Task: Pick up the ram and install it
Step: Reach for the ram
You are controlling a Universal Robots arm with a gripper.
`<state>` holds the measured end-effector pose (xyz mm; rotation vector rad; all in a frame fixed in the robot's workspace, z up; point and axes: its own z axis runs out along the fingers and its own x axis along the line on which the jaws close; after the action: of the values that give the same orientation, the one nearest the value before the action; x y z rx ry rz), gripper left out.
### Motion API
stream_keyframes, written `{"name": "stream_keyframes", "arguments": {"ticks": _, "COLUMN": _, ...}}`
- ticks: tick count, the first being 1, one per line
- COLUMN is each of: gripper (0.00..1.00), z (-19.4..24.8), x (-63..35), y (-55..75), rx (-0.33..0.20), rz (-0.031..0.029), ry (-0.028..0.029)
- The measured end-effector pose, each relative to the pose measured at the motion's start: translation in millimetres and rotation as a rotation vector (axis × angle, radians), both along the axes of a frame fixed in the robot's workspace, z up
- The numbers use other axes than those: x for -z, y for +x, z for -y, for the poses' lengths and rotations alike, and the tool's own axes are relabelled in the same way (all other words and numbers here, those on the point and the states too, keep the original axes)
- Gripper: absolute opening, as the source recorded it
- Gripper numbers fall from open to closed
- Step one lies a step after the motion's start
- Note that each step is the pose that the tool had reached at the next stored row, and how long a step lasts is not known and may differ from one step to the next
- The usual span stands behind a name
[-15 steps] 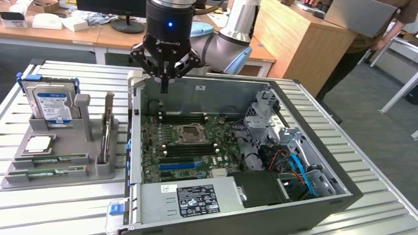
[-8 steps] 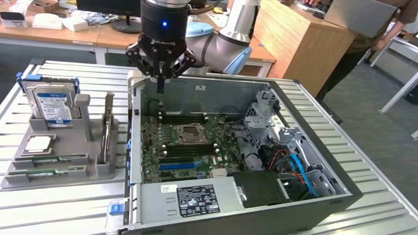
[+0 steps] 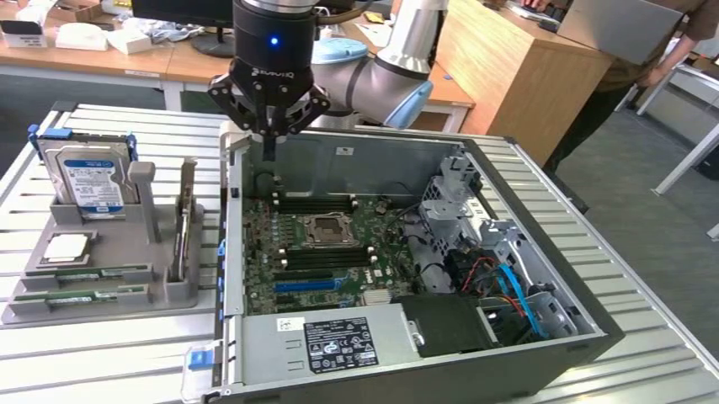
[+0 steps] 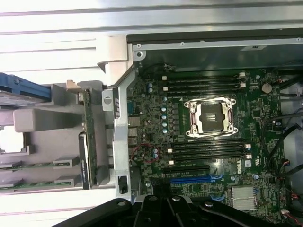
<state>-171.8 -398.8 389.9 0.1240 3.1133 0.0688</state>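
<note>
Two green ram sticks point(image 3: 96, 273) lie flat in the front slots of a grey holder point(image 3: 168, 290) at the exterior view's left; the wrist view has them as ram sticks point(image 4: 28, 165) at the holder's edge. My gripper point(image 3: 269, 153) hangs above the back-left corner of the open computer case point(image 3: 337, 156), well away from the ram. Its fingers are shut together with nothing between them. The gripper's black body point(image 4: 165, 212) is also in the wrist view. On the motherboard point(image 3: 326, 252), black memory slots point(image 4: 203, 85) flank the processor socket point(image 4: 209, 117).
The holder also carries a silver-and-blue hard drive point(image 3: 84, 181), a processor chip point(image 3: 67, 247) and an upright card point(image 3: 185, 223). A power supply point(image 3: 326, 341) and cables point(image 3: 506, 278) sit in the case's front and right. A person point(image 3: 629, 50) stands at the back right.
</note>
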Motion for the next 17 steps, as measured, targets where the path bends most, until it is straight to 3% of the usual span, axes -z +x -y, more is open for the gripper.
{"name": "stream_keyframes", "arguments": {"ticks": 17, "gripper": 0.10, "z": 0.0, "x": 1.5, "y": -10.7, "rx": 0.000, "rz": 0.0000, "ry": 0.0000}}
